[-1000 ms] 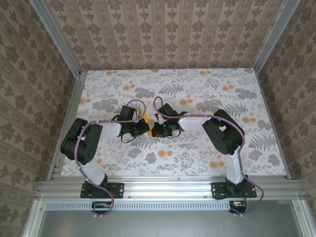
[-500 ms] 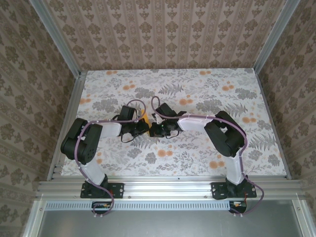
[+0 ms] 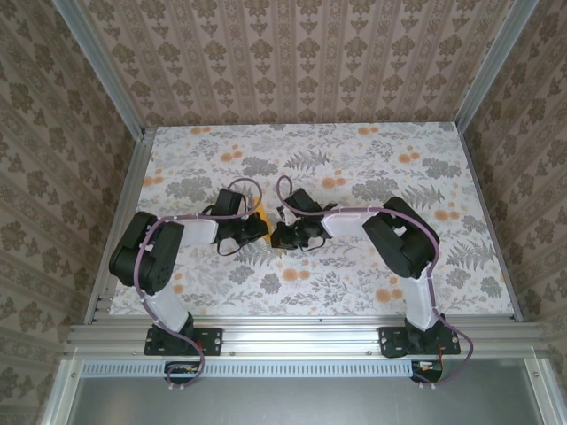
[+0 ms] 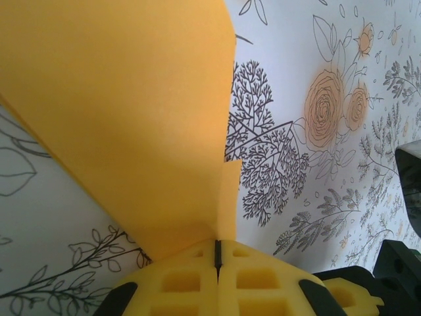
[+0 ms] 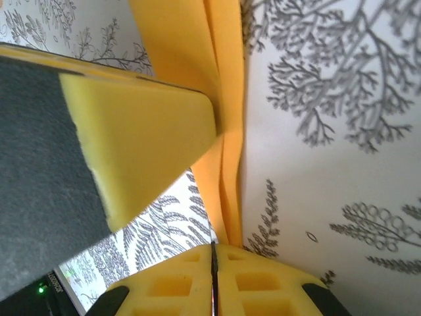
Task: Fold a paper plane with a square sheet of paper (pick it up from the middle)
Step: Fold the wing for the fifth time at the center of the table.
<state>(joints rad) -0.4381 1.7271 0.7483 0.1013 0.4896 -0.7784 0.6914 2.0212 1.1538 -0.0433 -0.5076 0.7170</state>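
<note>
Since a second ago your right arm has nudged its wrist a little toward the left arm and then eased back, ending almost where it began. Your left arm has held its place.

From above, you have both arms bent inward so that the left pincer (image 3: 258, 223) and the right pincer (image 3: 282, 234) meet near the middle of the tabletop (image 3: 372, 266). The orange-yellow paper (image 3: 263, 212) shows as a small bright patch just beside the left pincer's tip, with most of it hidden by the two wrists.

On your left wrist camera, the left pincer (image 4: 218, 253) is closed. Its yellow fingertips (image 4: 177, 283) press together, and the orange-yellow paper (image 4: 131, 112) spreads out from the seam between them as a broad sheet with a narrow flap along its right edge. It lies on the flowered cloth.

On your right wrist camera, the right pincer (image 5: 214, 257) is closed too, its yellow fingertips (image 5: 256, 283) pinched on the orange-yellow paper (image 5: 227, 79). Here the paper runs upward as a narrow, doubled band with a crease down it. The left pincer's yellow fingertip (image 5: 145, 145) backed with dark grey lies against the left side of that band.

So you have the paper gripped from both ends, held between the two pincers down on the tabletop.
</note>
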